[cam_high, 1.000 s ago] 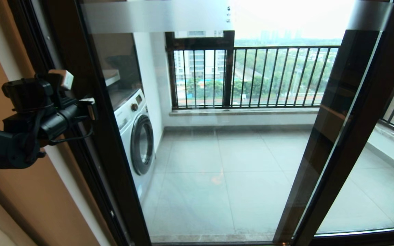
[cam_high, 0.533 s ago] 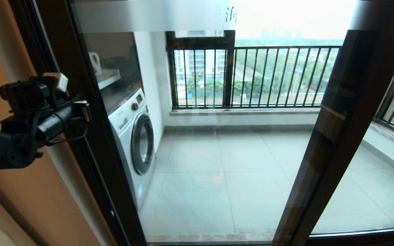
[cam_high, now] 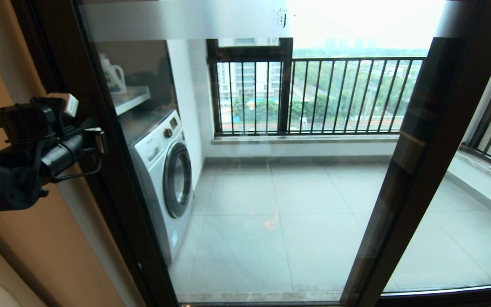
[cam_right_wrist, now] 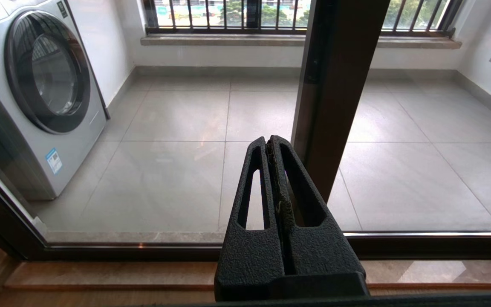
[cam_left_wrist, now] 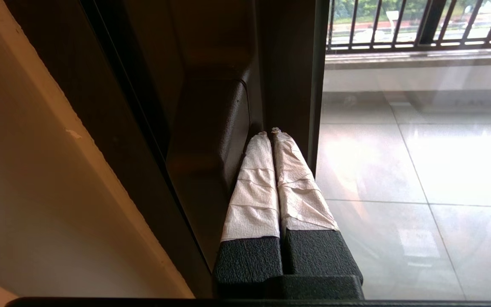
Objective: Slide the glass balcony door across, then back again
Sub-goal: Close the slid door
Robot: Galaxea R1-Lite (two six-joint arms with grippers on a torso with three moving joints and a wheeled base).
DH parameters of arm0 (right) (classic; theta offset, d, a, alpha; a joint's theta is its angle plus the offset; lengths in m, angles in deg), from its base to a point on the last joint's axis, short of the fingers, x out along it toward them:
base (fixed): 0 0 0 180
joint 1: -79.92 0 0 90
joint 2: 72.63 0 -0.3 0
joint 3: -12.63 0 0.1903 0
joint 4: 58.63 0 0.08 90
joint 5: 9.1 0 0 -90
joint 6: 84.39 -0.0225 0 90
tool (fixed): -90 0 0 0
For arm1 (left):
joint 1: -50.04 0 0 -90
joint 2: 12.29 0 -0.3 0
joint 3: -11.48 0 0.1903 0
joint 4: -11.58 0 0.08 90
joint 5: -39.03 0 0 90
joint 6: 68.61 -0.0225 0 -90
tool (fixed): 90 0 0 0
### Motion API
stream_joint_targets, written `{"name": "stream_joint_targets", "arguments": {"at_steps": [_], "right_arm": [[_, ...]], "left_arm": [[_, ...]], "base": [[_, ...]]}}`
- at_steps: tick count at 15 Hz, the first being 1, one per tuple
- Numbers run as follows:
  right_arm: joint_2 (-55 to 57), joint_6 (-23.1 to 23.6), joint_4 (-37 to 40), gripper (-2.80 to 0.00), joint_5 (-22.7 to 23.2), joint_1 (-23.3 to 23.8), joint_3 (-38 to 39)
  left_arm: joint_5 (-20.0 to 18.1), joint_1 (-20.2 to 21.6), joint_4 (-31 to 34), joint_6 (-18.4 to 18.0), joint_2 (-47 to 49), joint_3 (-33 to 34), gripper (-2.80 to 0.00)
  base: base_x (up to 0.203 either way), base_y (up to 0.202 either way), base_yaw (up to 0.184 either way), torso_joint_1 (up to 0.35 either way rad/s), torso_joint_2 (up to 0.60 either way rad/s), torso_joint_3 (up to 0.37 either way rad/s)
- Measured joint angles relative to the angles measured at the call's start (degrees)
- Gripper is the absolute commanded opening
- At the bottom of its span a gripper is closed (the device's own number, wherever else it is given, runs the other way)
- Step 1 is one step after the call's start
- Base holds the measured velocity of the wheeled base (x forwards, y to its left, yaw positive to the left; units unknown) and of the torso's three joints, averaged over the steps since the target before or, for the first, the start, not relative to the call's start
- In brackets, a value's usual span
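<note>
The door [cam_high: 245, 170] fills the view ahead, its dark left frame close to the wall [cam_high: 24, 238]. The left gripper [cam_left_wrist: 272, 133] is raised at the left, reaching forward, its taped fingers [cam_left_wrist: 254, 187] pressed together with tips against the frame beside the handle [cam_left_wrist: 211, 140]. The right gripper [cam_right_wrist: 272, 147] is low, closed on nothing, pointing at the glass.

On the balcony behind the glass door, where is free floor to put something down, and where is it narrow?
Free: the grey tiled floor between the white washing machine, the black railing and the dark upright frame post.
Narrow: the left gripper, shut, sits tight against the dark-framed glass balcony door, beside the orange wall.
</note>
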Motion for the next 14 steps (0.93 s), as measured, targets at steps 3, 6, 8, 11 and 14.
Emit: {"name": "stream_joint_targets", "arguments": {"at_steps": [3,6,8,11,14], "right_arm": [[0.0,0.0,0.0,-2.80,0.0,0.0,0.0],[0.0,0.0,0.0,-2.80,0.0,0.0,0.0],[0.0,0.0,0.0,-2.80,0.0,0.0,0.0],[0.0,0.0,0.0,-2.80,0.0,0.0,0.0],[0.0,0.0,0.0,-2.80,0.0,0.0,0.0]], "left_arm": [[-1.2,1.0,0.0,-0.2,0.2,-0.1,-2.80],[-1.6,2.2,0.1,-0.4,0.9,-0.9,-2.80],[-1.6,2.5,0.1,-0.5,1.0,-1.1,-2.80],[-1.4,2.8,0.0,-0.8,1.1,-1.3,-2.80],[-1.2,3.3,-0.1,-1.3,1.3,-1.4,-2.80]], "base": [[0.000,0.000,0.000,0.000,0.00,0.000],[0.000,0.000,0.000,0.000,0.00,0.000],[0.000,0.000,0.000,0.000,0.00,0.000],[0.000,0.000,0.000,0.000,0.00,0.000],[0.000,0.000,0.000,0.000,0.00,0.000]]}}
